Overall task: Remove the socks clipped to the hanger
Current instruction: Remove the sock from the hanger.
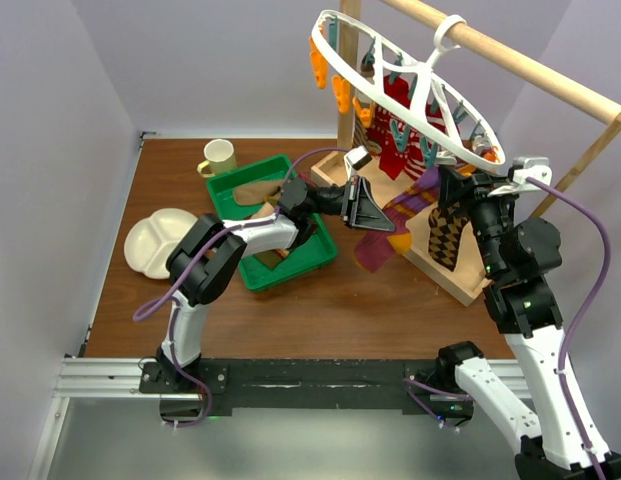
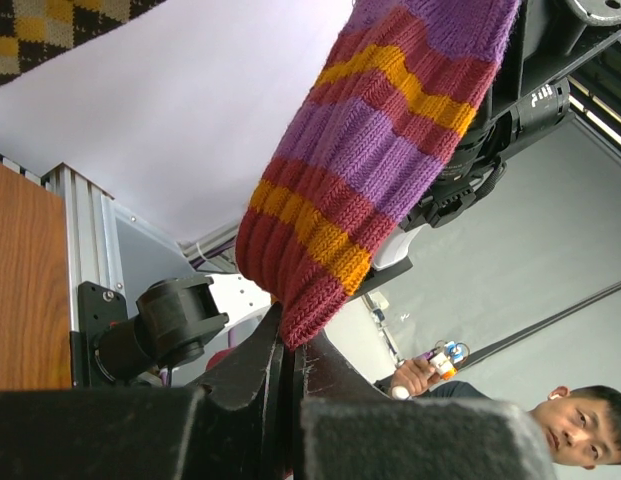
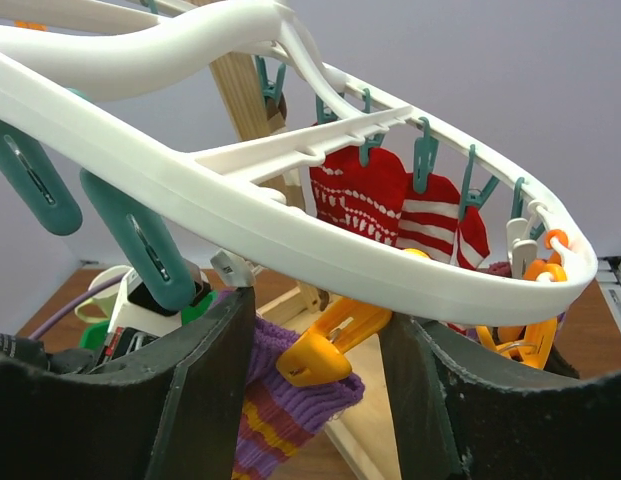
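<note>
The only writing is a small white mark on the black housing of the right arm, seen from the left wrist, and it is too small to read.

Below and left of the hanger (image 3: 240,215), the left gripper (image 2: 290,350) has its jaws pinched tight near the heel of a purple, red and orange striped sock (image 2: 380,160), whose cuff end runs up toward the hanger's rim. The left wrist view and the top view show this pinch. The left wrist view also shows a person (image 2: 580,425) beyond the table's near edge.

The right gripper (image 3: 320,320) sits just under the hanger's right end. Its jaws stand apart with an orange clip (image 3: 325,345) in the gap, and a strip of space shows between the clip and one finger. Only the right wrist view shows this. An argyle sock (image 1: 450,230) hangs below that same end.

Well left of the hanger lies a green tray (image 1: 245,170) with a tan-brown piece of fabric in its far part, partly under the left arm. Further left sit a white divided dish (image 1: 155,243) and a pale mug (image 1: 218,157).

Under the hanger's far rim, teal clips (image 3: 423,160) hold a red sock with white patterning (image 3: 365,195) and a red-and-white striped sock (image 3: 440,225). The hanger's hook rests on a wooden rail (image 1: 510,55).
</note>
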Robot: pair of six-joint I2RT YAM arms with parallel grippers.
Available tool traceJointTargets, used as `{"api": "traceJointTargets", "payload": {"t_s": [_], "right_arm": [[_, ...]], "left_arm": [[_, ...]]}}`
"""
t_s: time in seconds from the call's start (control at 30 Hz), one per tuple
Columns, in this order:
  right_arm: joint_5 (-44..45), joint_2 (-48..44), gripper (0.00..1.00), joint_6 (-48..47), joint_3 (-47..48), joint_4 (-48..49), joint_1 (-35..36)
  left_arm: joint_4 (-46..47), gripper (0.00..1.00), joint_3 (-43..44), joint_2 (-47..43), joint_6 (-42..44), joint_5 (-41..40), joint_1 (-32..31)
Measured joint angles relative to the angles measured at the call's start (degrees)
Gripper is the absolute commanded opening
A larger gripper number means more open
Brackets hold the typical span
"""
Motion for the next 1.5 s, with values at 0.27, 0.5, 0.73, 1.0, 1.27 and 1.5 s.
{"api": "traceJointTargets", "payload": {"t_s": [0.27, 0.5, 0.73, 1.0, 1.27, 1.5], "right_arm": [[0.0, 0.0, 0.69, 0.0, 0.0, 0.0, 0.0], [0.0, -1.1, 0.7, 0.1, -0.6, 0.0, 0.0], [0.0, -2.2, 0.7, 0.2, -1.5, 0.0, 0.0], [0.0, -1.4, 0.7, 0.2, -1.6, 0.2, -0.6], [-0.1, 0.6, 0.7, 0.2, -1.6, 1.6, -1.1], [0.0, 0.9, 0.66, 0.2, -1.6, 1.8, -1.1]], "left_arm": [[0.1, 0.0, 0.0, 0.0, 0.0, 0.0, 0.0], [0.1, 0.0, 0.0, 0.0, -0.1, 0.1, 0.0], [0.1, 0.0, 0.0, 0.0, -0.5, 0.5, 0.1], [0.1, 0.0, 0.0, 0.0, -0.9, 0.6, 0.2], [0.1, 0.0, 0.0, 0.0, -1.1, 0.8, 0.2], [0.1, 0.0, 0.0, 0.0, -1.1, 0.9, 0.2]]}}
